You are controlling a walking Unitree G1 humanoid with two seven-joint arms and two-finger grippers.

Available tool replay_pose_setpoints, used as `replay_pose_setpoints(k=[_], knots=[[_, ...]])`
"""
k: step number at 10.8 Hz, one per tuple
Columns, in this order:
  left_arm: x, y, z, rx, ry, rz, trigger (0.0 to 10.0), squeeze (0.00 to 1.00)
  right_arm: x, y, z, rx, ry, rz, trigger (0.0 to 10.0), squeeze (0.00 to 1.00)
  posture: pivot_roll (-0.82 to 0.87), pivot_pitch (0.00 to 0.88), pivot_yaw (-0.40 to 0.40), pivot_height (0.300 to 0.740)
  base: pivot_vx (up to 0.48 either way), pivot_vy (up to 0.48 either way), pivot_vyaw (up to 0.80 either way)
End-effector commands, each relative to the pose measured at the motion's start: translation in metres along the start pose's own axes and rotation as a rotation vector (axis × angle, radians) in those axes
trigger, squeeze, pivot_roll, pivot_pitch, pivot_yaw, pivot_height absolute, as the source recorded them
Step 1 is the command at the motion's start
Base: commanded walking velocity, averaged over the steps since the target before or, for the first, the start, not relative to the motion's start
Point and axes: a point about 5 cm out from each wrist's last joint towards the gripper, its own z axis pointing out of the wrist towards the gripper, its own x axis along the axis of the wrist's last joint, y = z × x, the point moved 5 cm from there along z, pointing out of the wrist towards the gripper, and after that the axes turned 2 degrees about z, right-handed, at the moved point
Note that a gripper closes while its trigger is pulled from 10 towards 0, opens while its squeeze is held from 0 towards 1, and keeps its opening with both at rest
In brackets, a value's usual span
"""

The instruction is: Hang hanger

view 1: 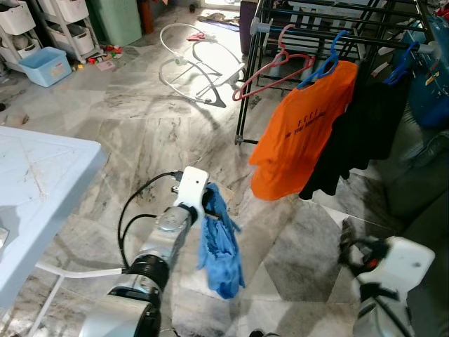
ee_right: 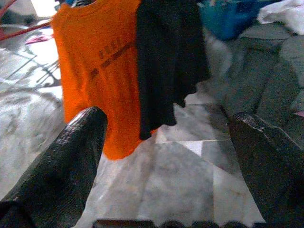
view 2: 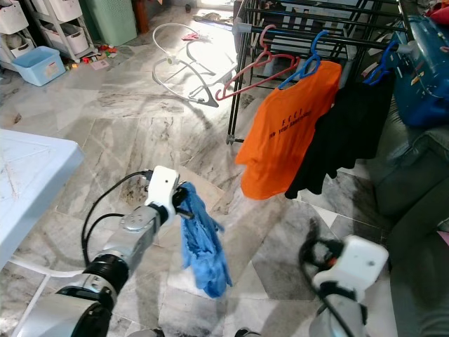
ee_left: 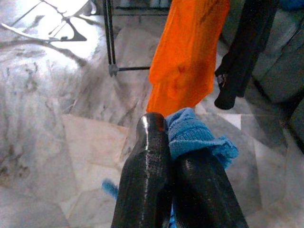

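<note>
- Two garments hang on the drying rack point(view 1: 330, 21): an orange T-shirt point(view 1: 298, 133) on a blue hanger point(view 1: 324, 64), with a black garment point(view 1: 365, 126) just beside it.
- An empty pink hanger point(view 1: 270, 70) hangs on the rack near the orange T-shirt.
- Left gripper point(ee_left: 173, 142): closed on a blue cloth point(view 1: 219, 242), which dangles over the marble floor point(view 1: 140, 133).
- Right gripper point(ee_right: 166, 137): fingers spread wide, holding nothing, facing the garments.

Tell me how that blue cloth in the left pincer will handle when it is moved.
Probably floppy: the blue cloth hangs limp and bunched below the left pincer. Likely light, since a pinch at one edge holds it. It may swing and brush the orange shirt nearby.
</note>
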Motion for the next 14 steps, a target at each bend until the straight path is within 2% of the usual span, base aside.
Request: replay_pose_setpoints(k=[1, 2, 3, 5, 6, 7, 8, 9, 10, 12, 13, 14], knots=[[0.014, 0.005, 0.002, -0.018, 0.047, 0.029, 10.0, 0.00, -0.005, 0.000, -0.002, -0.042, -0.011, 0.076, 10.0, 1.00, 0.00, 0.074, -0.046, 0.740, 0.000, 0.000, 0.00], [0.026, 0.009, 0.001, -0.047, 0.110, 0.111, 10.0, 0.00, -0.004, -0.008, -0.002, 0.024, 0.004, 0.030, 10.0, 1.00, 0.01, 0.083, -0.070, 0.740, 0.000, 0.000, 0.00], [0.034, 0.004, -0.002, -0.077, 0.140, 0.166, 10.0, 0.00, -0.001, -0.019, -0.003, 0.109, 0.020, 0.006, 10.0, 0.68, 0.02, 0.086, -0.080, 0.740, 0.000, 0.000, 0.00], [0.037, -0.005, -0.007, -0.089, 0.149, 0.250, 10.0, 0.00, 0.000, -0.033, -0.003, 0.211, 0.016, -0.017, 10.0, 0.00, 0.03, 0.094, -0.089, 0.740, 0.000, 0.000, 0.00], [0.031, -0.008, -0.011, -0.070, 0.151, 0.222, 10.0, 0.00, 0.005, -0.042, -0.004, 0.273, 0.035, -0.010, 10.0, 0.00, 0.03, 0.095, -0.078, 0.740, 0.000, 0.000, 0.00], [0.019, -0.015, -0.017, -0.001, 0.137, 0.158, 10.0, 0.00, 0.014, -0.047, -0.012, 0.358, 0.071, -0.082, 10.0, 0.00, 0.03, 0.097, -0.054, 0.740, 0.000, 0.000, 0.00], [0.015, -0.015, -0.022, 0.005, 0.157, 0.190, 10.0, 0.00, 0.017, -0.037, -0.014, 0.380, 0.076, -0.139, 10.0, 0.00, 0.04, 0.099, -0.044, 0.740, 0.000, 0.000, 0.00], [0.001, -0.024, -0.029, 0.046, 0.123, 0.190, 10.0, 0.00, 0.020, -0.018, -0.013, 0.391, 0.067, -0.215, 10.0, 0.00, 0.04, 0.098, -0.028, 0.740, 0.000, 0.000, 0.00], [-0.004, -0.028, -0.032, 0.046, 0.111, 0.207, 10.0, 0.00, 0.029, 0.000, -0.009, 0.371, 0.073, -0.276, 10.0, 0.00, 0.05, 0.094, -0.033, 0.740, 0.000, 0.000, 0.00], [0.009, -0.028, -0.032, 0.025, 0.151, 0.238, 10.0, 0.00, 0.043, 0.005, -0.006, 0.338, 0.117, -0.272, 10.0, 0.00, 0.06, 0.090, -0.067, 0.740, 0.000, 0.000, 0.00], [0.019, -0.034, -0.031, 0.016, 0.168, 0.251, 10.0, 0.00, 0.044, 0.007, -0.005, 0.299, 0.122, -0.222, 10.0, 0.00, 0.06, 0.090, -0.075, 0.740, 0.000, 0.000, 0.00], [0.026, -0.046, -0.033, 0.028, 0.160, 0.259, 10.0, 0.00, 0.037, 0.001, -0.005, 0.274, 0.111, -0.166, 10.0, 0.00, 0.07, 0.093, -0.098, 0.740, 0.000, 0.000, 0.00]])
